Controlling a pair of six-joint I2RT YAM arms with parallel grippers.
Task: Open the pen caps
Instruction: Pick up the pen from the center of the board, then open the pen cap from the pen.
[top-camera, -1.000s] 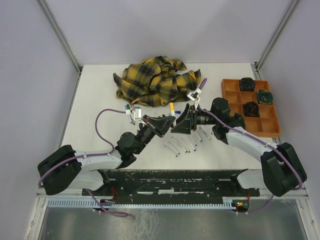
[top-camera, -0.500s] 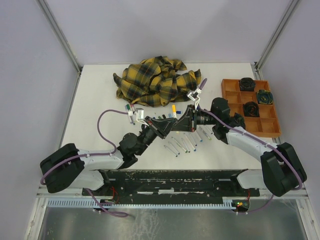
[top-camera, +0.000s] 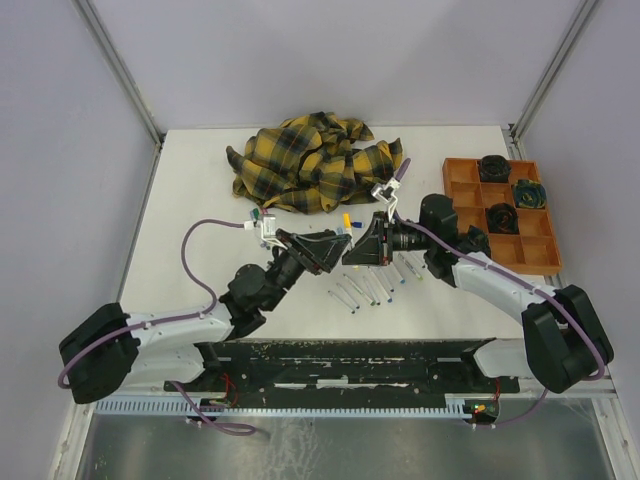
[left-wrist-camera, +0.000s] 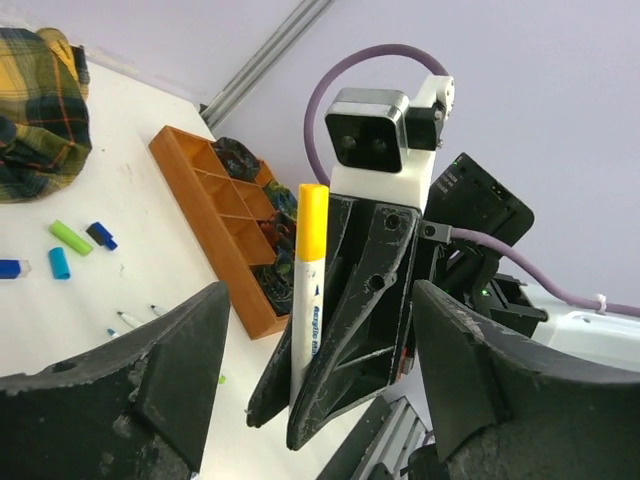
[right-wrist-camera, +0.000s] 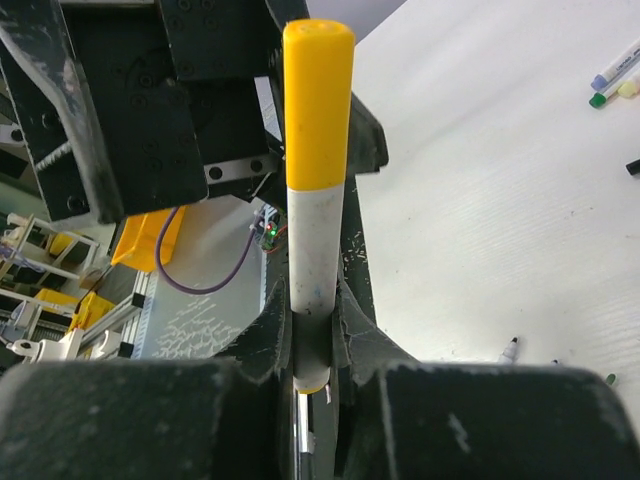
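My right gripper is shut on the white barrel of a pen. The pen stands upright in the jaws with its yellow pen cap on top. The left gripper faces it with its jaws wide apart on either side of the pen, touching nothing. From above, the two grippers meet mid-table, the left and the right, with the yellow cap just above them. Loose caps, green and blue, lie on the table. Several white pens lie in front of the grippers.
A yellow-and-black plaid cloth is bunched at the back of the table. An orange compartment tray with dark bundles in it stands at the right. The right arm's purple cable loops above its wrist camera.
The right gripper closed on the yellow-capped pen that the left gripper held. The left gripper then opened, and its arm shifted a little to the left.
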